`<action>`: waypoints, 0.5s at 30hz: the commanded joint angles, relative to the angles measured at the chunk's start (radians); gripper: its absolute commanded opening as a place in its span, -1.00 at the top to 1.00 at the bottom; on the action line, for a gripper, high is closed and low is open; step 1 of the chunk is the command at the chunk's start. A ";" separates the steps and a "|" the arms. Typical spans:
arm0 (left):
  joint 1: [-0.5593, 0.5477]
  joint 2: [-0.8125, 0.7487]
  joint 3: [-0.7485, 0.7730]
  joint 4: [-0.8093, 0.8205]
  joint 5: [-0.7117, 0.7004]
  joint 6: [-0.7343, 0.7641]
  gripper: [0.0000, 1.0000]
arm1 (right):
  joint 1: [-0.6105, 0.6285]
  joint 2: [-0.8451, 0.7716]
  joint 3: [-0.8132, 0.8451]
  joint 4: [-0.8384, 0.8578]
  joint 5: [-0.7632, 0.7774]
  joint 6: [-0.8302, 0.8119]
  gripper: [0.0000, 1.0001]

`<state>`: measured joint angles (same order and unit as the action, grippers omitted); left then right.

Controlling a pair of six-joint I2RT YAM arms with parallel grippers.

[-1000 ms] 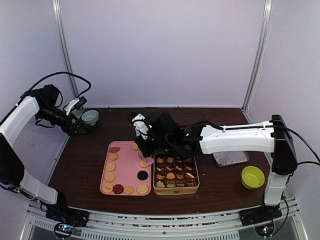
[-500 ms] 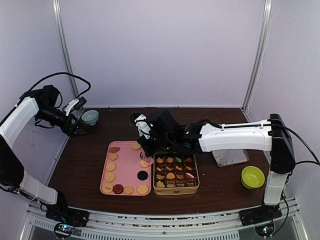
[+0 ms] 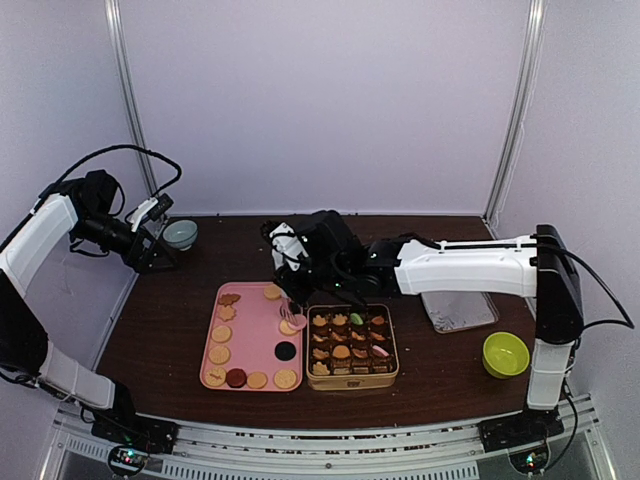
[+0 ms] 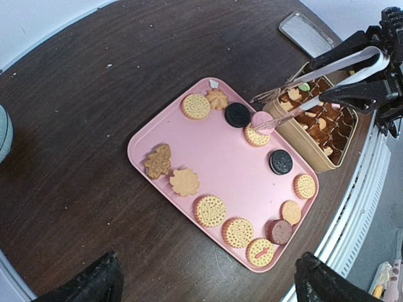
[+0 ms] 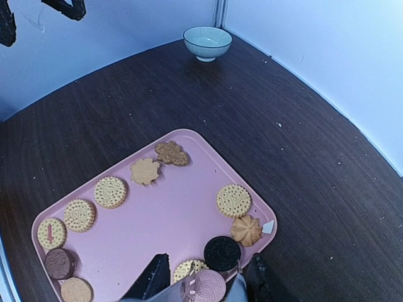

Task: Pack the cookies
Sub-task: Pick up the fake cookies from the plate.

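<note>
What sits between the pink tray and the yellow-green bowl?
In the top view, a gold tin filled with cookies stands right beside the pink tray. From it to the yellow-green bowl the dark table is bare.

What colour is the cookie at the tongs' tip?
The cookie is pink, clearest in the left wrist view.
</note>
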<state>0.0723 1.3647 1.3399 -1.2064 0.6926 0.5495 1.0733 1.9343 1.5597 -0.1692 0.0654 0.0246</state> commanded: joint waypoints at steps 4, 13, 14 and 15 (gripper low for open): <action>0.010 -0.025 -0.005 0.000 0.020 0.013 -0.95 | -0.042 0.024 0.038 -0.116 -0.148 0.011 0.20; 0.010 -0.026 0.004 -0.001 0.024 0.011 -0.95 | -0.054 -0.018 0.062 -0.103 -0.160 0.001 0.21; 0.010 -0.026 0.005 -0.001 0.024 0.010 -0.95 | -0.055 -0.020 0.064 -0.100 -0.161 0.004 0.22; 0.010 -0.026 0.006 -0.001 0.024 0.010 -0.95 | -0.056 -0.022 0.065 -0.097 -0.162 0.006 0.21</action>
<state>0.0723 1.3602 1.3399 -1.2064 0.6930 0.5499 1.0195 1.9358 1.5982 -0.2413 -0.0685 0.0250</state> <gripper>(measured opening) 0.974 0.396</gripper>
